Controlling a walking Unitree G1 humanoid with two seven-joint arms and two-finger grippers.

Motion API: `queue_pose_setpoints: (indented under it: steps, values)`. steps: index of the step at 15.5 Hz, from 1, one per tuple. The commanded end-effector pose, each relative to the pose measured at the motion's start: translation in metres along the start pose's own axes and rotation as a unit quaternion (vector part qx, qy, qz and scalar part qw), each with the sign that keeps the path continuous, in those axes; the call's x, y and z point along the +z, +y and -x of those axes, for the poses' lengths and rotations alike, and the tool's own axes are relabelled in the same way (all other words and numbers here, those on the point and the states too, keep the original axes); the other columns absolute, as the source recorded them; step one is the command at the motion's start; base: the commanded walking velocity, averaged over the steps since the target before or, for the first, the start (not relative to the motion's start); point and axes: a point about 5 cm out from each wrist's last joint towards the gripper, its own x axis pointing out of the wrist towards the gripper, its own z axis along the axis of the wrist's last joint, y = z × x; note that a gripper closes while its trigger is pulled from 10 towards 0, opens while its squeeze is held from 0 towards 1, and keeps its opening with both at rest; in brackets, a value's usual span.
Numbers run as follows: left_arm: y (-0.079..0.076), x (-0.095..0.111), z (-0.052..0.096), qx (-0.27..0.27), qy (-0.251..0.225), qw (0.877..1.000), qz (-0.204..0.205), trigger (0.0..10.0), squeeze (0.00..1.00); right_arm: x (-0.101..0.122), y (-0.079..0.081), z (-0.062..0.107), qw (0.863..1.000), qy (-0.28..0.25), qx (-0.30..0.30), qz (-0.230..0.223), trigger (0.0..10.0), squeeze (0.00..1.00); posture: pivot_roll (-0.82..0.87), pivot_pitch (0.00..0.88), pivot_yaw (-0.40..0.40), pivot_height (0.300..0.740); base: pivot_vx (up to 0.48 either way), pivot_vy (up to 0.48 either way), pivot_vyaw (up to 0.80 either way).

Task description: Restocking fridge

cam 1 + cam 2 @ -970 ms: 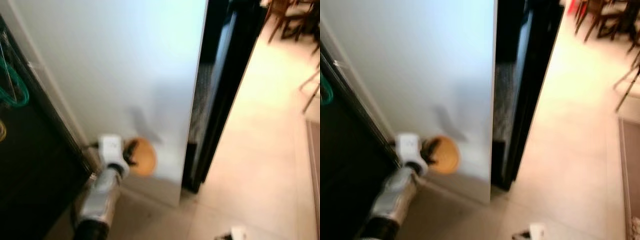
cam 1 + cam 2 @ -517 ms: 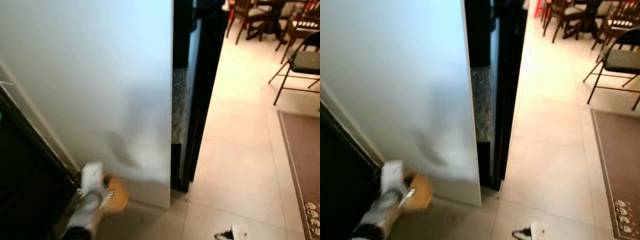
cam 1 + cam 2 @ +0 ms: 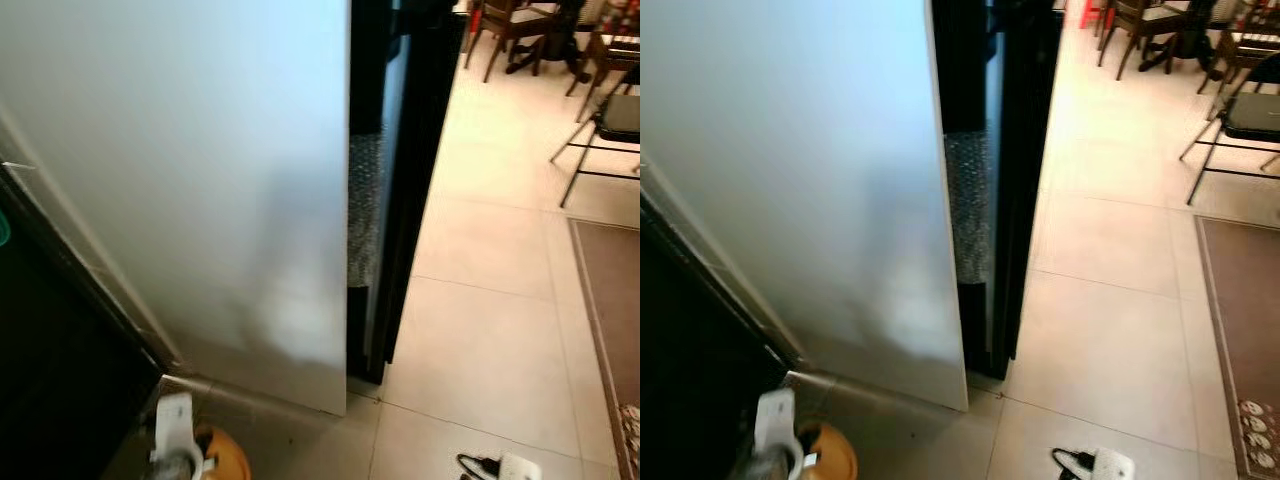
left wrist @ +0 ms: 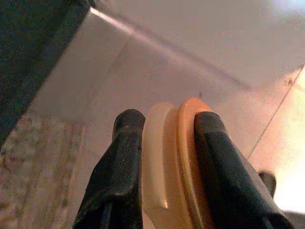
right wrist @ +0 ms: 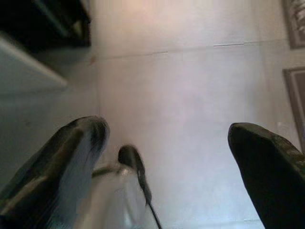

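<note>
Your left tool (image 4: 164, 157) pinches an orange container (image 4: 176, 162) low at the near left, close to the white fridge door (image 3: 200, 180). Your right tool (image 5: 167, 157) hangs spread over the tiled floor (image 3: 480, 330), above a white plug (image 3: 1110, 465).

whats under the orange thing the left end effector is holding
Tiled floor lies under the orange lidded item, which is clamped in the left end effector. Its underside and contents are hidden by the fingers.

Smooth matt orange plastic-looking lid (image 4: 174, 157) sitting between matt black fingers (image 4: 121, 162), pale glossy floor tiles (image 3: 480, 330) shining beyond the gripper, smooth white fridge door (image 3: 200, 170) ahead of it
</note>
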Motion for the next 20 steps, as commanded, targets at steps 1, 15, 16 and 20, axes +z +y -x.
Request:
queue_pose_setpoints:
  steps: [1,15,16,20]
  values:
    - [0.005,-0.005,0.001,0.003,0.002,1.000,0.009,10.0,0.00,0.063,-0.010,-0.011,0.994,-0.107,-0.009,-0.008,10.0,0.00,-0.16,0.000,0.072,0.740,0.000,0.000,0.00]
    - [0.013,-0.035,0.008,0.013,0.035,0.999,0.014,10.0,0.00,0.195,0.078,0.022,0.895,-0.392,0.189,0.100,10.0,0.00,-0.15,0.000,0.047,0.740,0.000,0.000,0.00]
    - [0.014,-0.037,0.009,0.014,0.039,0.999,0.015,10.0,0.00,0.197,0.090,0.026,0.886,-0.398,0.209,0.112,10.0,0.00,-0.15,0.000,0.047,0.740,0.000,0.000,0.00]
    - [0.019,-0.046,0.011,0.019,0.050,0.998,0.019,10.0,0.00,0.208,0.097,0.031,0.886,-0.405,0.206,0.099,10.0,0.00,-0.15,0.000,0.045,0.740,0.000,0.000,0.00]
